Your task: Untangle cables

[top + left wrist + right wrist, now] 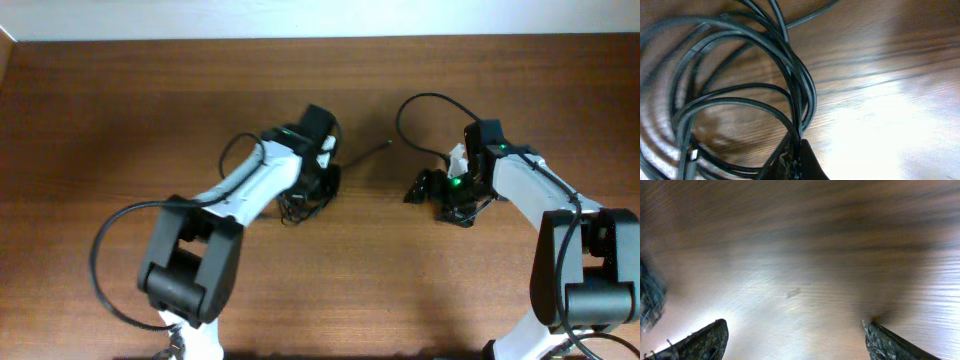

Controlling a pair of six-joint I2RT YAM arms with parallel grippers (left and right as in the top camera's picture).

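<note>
left claw (799, 159) pinching looped cables (740, 95) | right claw (797, 340) spread wide over wood surface (805, 255) | thick arm cord (430, 96) looping nearby

Cables (805, 85) black, thin, slight sheen. Tabletop (100, 120) reddish-brown wood grain, streaks running left edge to right edge, with a pale glare patch in the wrist views. Left arm (245, 185) white with black joints, right arm (525, 180) the same. Green light (456, 182) on right arm. Right gripper fingers (702, 341) dark grey, speckled.
</note>
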